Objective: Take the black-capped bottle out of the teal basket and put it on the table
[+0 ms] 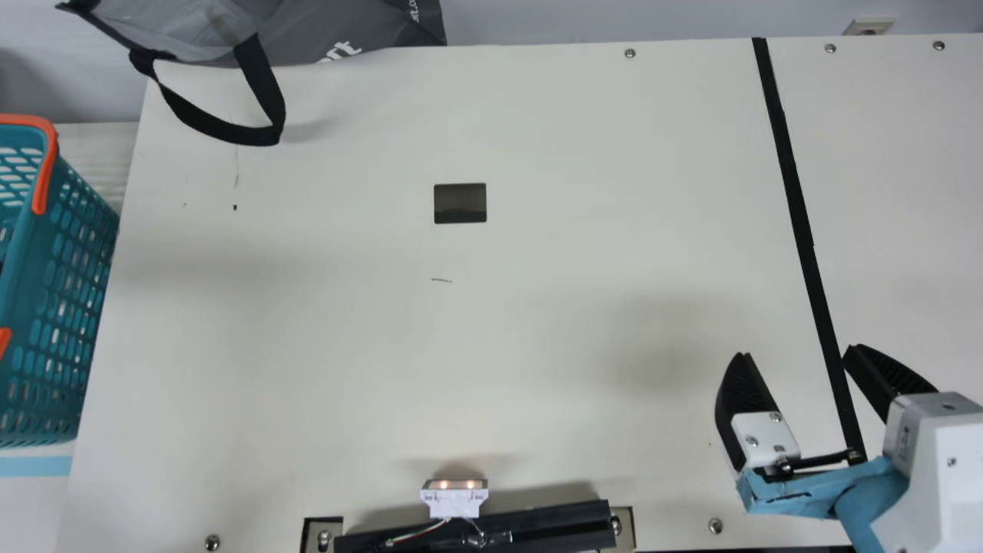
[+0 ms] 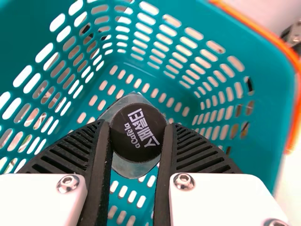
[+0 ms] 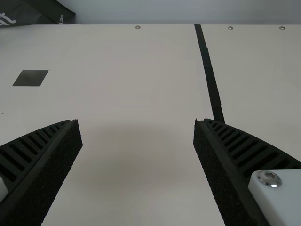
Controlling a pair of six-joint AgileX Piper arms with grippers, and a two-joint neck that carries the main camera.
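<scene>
1. Since the cap [image 2: 138,133] looks easiest to reach from above, your left gripper [image 2: 138,126] pinches the black-capped bottle [image 2: 135,168] there, inside the teal basket [image 2: 268,92].
2. Your right gripper [image 1: 795,352] hangs spread above the table [image 1: 537,230], holding nothing, probably because one gripper suffices for you.

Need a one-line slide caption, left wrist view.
Left end effector closed on the black cap of the bottle, slotted teal basket beneath.

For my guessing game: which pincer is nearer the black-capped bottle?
Left: my left pincer grips the bottle by its cap; my right pincer hangs open over the table.
</scene>
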